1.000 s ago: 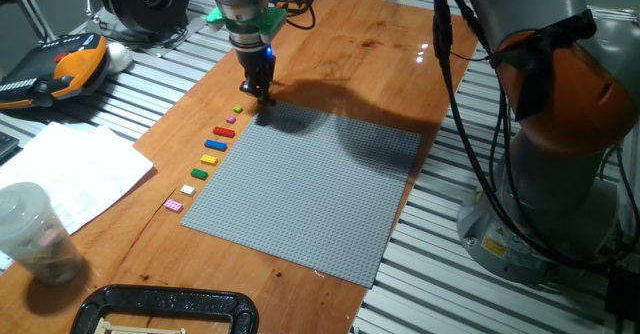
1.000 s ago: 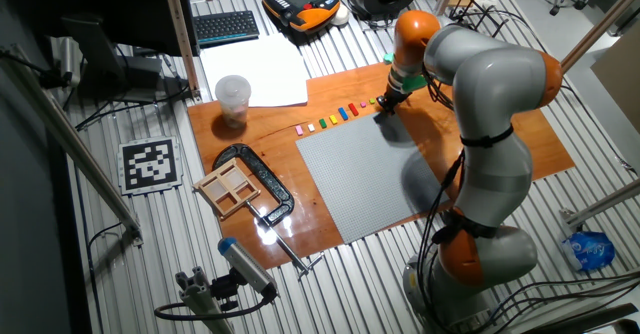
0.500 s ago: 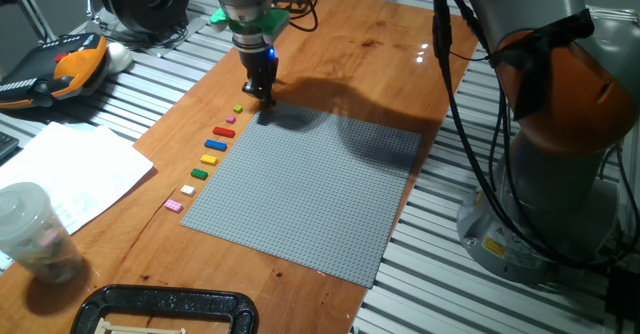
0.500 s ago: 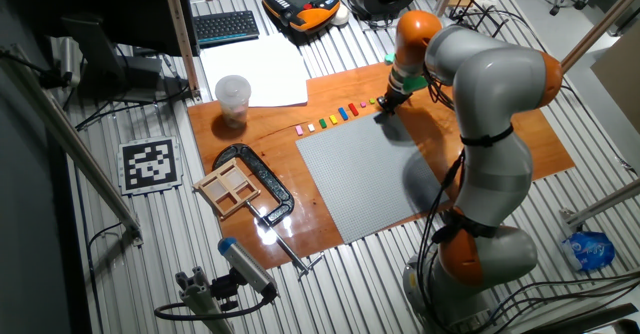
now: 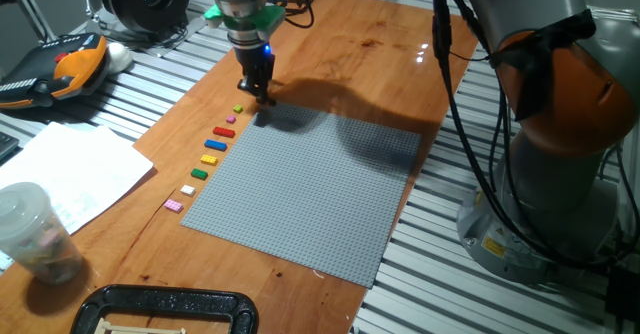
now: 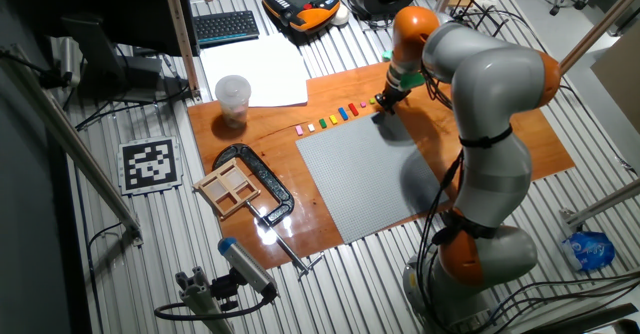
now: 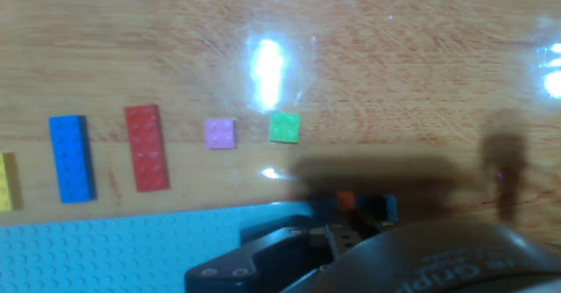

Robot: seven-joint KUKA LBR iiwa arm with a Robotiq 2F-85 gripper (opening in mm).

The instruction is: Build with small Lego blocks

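The hand [image 5: 262,96] hovers at the baseplate's [image 5: 310,189] far corner; an orange speck shows at its fingertips, but its grip cannot be told. Beside it, the small Lego blocks [image 5: 209,151] sit in a row on the tabletop [image 5: 350,34], so building looks barely begun.

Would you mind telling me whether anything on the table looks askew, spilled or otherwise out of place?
Nothing stands out. The small Lego blocks lie in a tidy row along the grey baseplate, whose edge runs parallel to that row, and nothing is spilled.

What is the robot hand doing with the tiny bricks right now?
Gripper low at grey baseplate's far corner, grip state unclear. Row of small coloured plastic bricks lies untouched alongside. Nothing blocking.
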